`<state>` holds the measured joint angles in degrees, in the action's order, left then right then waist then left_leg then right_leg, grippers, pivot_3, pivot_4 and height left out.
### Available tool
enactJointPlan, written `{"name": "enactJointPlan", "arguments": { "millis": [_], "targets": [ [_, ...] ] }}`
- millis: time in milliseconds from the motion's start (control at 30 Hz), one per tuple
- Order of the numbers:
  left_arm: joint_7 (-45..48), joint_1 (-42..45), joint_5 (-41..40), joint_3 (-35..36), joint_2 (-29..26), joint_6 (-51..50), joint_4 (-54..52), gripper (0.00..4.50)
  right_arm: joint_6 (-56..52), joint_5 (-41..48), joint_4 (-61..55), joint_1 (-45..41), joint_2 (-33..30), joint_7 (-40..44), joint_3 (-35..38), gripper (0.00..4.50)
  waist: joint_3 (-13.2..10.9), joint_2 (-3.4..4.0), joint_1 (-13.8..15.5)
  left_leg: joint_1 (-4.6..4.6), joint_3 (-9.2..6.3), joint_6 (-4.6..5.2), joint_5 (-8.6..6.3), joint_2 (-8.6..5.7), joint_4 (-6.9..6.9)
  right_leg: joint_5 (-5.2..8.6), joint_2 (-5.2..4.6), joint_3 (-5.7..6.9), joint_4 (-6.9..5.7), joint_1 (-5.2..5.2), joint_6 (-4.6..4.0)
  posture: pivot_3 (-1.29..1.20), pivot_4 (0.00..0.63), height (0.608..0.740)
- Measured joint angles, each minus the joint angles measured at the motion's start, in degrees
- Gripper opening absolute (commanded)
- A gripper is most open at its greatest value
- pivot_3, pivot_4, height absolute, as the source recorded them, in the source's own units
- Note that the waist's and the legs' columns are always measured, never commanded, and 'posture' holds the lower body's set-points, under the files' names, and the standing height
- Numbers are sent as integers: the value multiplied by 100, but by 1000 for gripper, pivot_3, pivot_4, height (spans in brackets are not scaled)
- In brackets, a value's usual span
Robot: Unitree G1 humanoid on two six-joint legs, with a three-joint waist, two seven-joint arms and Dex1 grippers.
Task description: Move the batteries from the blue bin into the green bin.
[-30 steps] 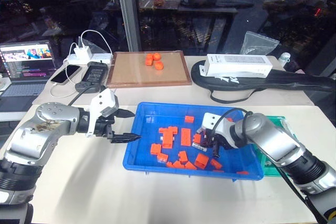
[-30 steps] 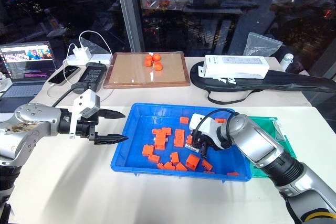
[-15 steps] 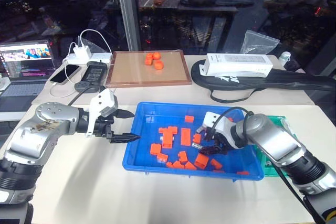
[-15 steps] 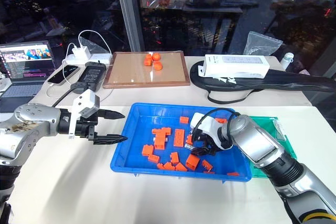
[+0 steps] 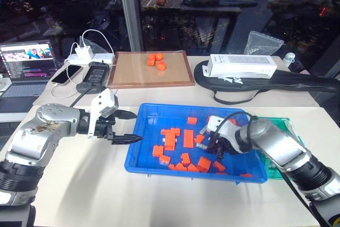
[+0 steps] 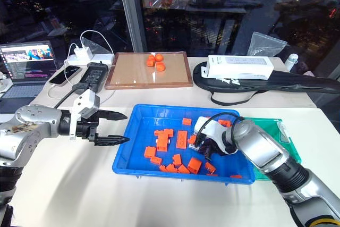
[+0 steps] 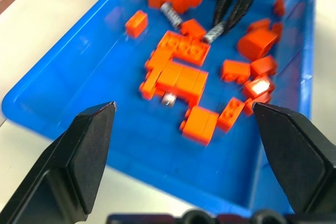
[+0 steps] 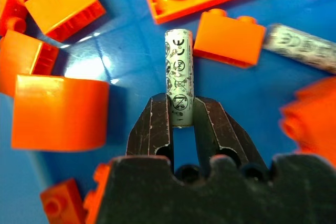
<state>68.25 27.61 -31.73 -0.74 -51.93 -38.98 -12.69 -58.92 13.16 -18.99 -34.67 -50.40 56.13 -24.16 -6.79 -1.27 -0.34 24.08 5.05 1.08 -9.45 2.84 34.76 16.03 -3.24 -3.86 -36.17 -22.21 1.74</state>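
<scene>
The blue bin (image 5: 154,109) lies in front of me, strewn with orange bricks (image 5: 188,137). My right gripper (image 8: 180,111) reaches into its right half and is shut on one end of a silvery battery (image 8: 179,72), which sticks out past the fingertips just over the bin floor. Another battery (image 8: 302,48) lies close by among the bricks, and a third battery (image 7: 169,13) rests mostly hidden under a clump of bricks. The green bin (image 6: 271,128) stands against the blue bin's right side, partly hidden by my right arm. My left gripper (image 5: 137,127) hovers open, level, just outside the blue bin's left rim.
Behind the bins are a wooden-framed board (image 5: 150,69) with orange pieces, a white box (image 5: 241,66) on a black bag, and a laptop (image 5: 26,67) with a phone and chargers at the far left. Bare tabletop spreads left and in front of the blue bin.
My right gripper was shut a second ago, spread its fingers half a second ago, and has now closed on a battery. The left arm has kept still.
</scene>
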Motion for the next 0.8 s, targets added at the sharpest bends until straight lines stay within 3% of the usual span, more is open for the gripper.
{"name": "enactJointPlan", "arguments": {
  "millis": [233,400,633,700,800],
  "targets": [
    [185,355,-177,52,290,26,227,4500,-29,690,163,237,-1239,618,1704,246,-1,1,39,0,2,0,0,-2,0,0,0,2,6,3,0,0,150,740],
    [442,604,-564,89,677,52,243,4500,98,552,977,851,-2221,594,2690,246,0,1,78,0,9,0,0,-1,-2,1,-6,2,11,4,0,0,150,740],
    [256,1261,-1097,316,1118,-118,395,4500,107,505,1161,1784,-2223,277,3282,246,13,26,-33,-5,-7,1,0,-3,-1,1,4,-9,4,9,5,0,150,740],
    [253,1301,-1111,315,1141,-115,459,4500,111,500,1148,1936,-2073,118,3306,1249,14,27,-57,-7,-12,1,0,-3,-1,1,10,-9,3,11,6,0,150,740],
    [219,1298,-1103,313,1135,-116,499,4500,196,413,1162,2210,-1939,-59,3178,2228,14,28,-47,-6,-10,1,0,-6,2,6,7,-9,1,10,14,0,150,740]
  ]
}}
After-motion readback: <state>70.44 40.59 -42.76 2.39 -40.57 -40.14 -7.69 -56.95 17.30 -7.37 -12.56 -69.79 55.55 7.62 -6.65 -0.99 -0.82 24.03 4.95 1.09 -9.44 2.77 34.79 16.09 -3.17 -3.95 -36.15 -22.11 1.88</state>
